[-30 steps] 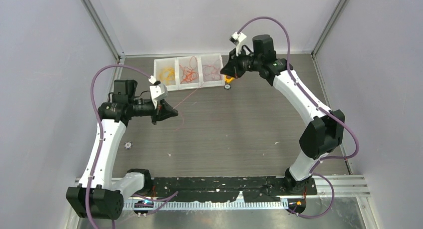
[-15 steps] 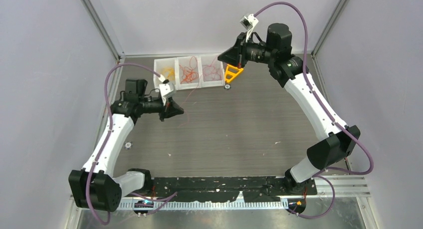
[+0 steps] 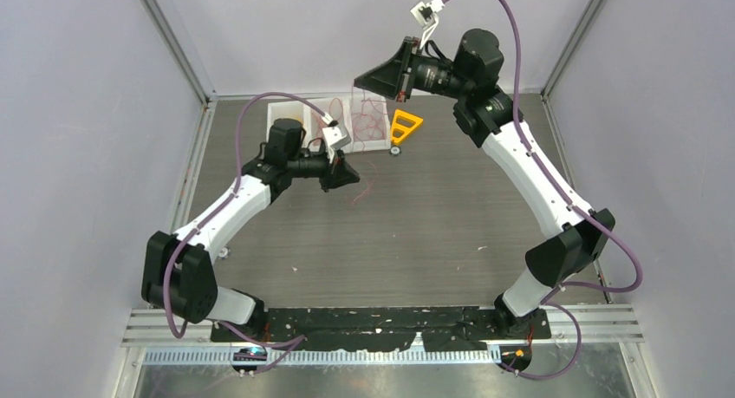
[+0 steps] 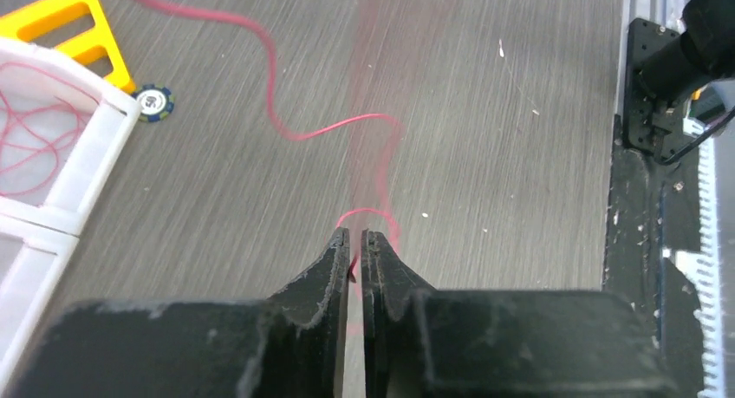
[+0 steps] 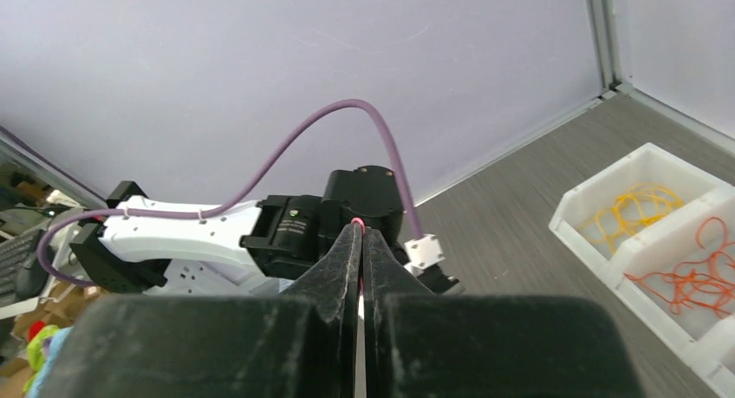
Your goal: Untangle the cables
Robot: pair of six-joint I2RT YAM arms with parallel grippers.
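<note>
So, left gripper is just starting to open around a red cable that snakes off over the table ahead of its tips, toward a yellow triangle and a small disc. The white tray just beside it holds the other cables, sorted by colour. Right gripper, up over the tray, is clamped on a red bit.
</note>
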